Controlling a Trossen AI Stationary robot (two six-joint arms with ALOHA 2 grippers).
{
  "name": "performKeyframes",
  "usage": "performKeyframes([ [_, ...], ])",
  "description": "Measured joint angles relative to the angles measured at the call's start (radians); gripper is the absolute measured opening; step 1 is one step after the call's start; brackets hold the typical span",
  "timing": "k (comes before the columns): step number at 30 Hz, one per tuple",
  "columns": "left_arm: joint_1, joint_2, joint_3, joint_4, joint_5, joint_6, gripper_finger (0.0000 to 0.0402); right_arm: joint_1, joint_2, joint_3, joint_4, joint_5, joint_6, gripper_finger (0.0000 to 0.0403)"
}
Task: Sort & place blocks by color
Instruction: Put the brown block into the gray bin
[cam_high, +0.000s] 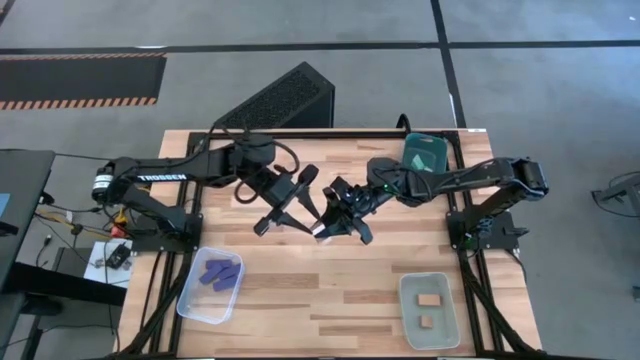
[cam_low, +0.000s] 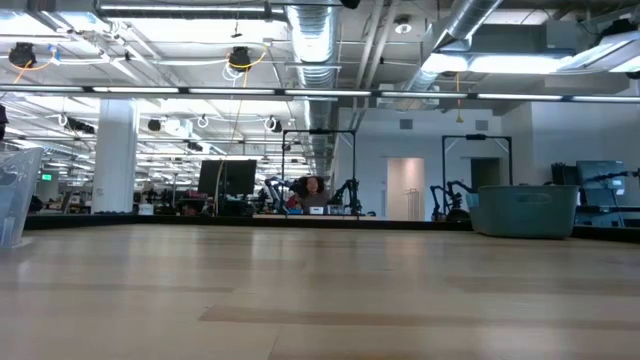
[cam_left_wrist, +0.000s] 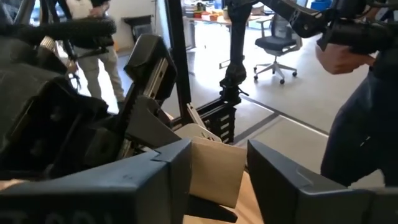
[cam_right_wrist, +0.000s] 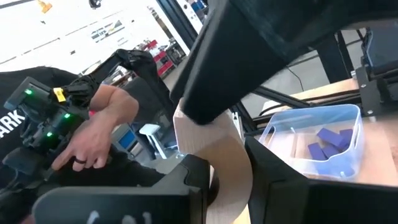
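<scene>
Both grippers meet in mid-air over the middle of the table. Between them is one tan wooden block (cam_left_wrist: 214, 171) with a curved edge (cam_right_wrist: 217, 162). My left gripper (cam_high: 297, 205) comes from the table's left, and its fingers stand close on both sides of the block. My right gripper (cam_high: 345, 212) comes from the right and is shut on the same block. Several dark blue-purple blocks (cam_high: 220, 272) lie in a clear bin (cam_high: 196, 300) at the near left. Two tan blocks (cam_high: 429, 300) lie in a clear bin (cam_high: 445, 330) at the near right. My left gripper is opening to let go of the tan block between its two fingers, roughly level, from the table's left. The block is clear of the table. My right gripper pinches the block's other end (cam_right_wrist: 214, 186) between its two fingers, level, from the table's right. The left arm's finger (cam_right_wrist: 249, 56) lies over the block's upper part.
A teal bin (cam_high: 424, 155) stands at the far right by the right arm. A black perforated box (cam_high: 285, 98) lies beyond the table's far edge. A person's hand (cam_right_wrist: 93, 130) and standing people (cam_left_wrist: 360, 93) show in the room beyond the table.
</scene>
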Motion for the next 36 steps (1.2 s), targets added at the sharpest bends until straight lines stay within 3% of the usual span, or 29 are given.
performKeyframes([
  [6, -0.003, 0.004, 0.0, -0.037, 0.009, -0.017, 0.0219, -0.002, 0.0, 0.0, 0.007, 0.011, 0.0, 0.0071],
  [10, -0.006, 0.019, 0.0, -0.064, 0.028, 0.009, 0.0244, -0.002, 0.0, 0.0, 0.005, 0.001, 0.007, 0.0071],
  [15, -0.009, 0.031, 0.001, -0.056, 0.026, 0.058, 0.0215, -0.004, 0.0, 0.0, 0.004, -0.015, 0.013, 0.0072],
  [24, -0.028, 0.034, 0.0, -0.035, -0.001, 0.116, 0.0104, -0.002, 0.0, 0.001, -0.008, -0.021, 0.016, 0.0072],
  [36, -0.029, 0.033, 0.0, -0.052, -0.022, 0.165, 0.0117, -0.003, 0.0, 0.001, -0.024, -0.021, 0.031, 0.0078],
])
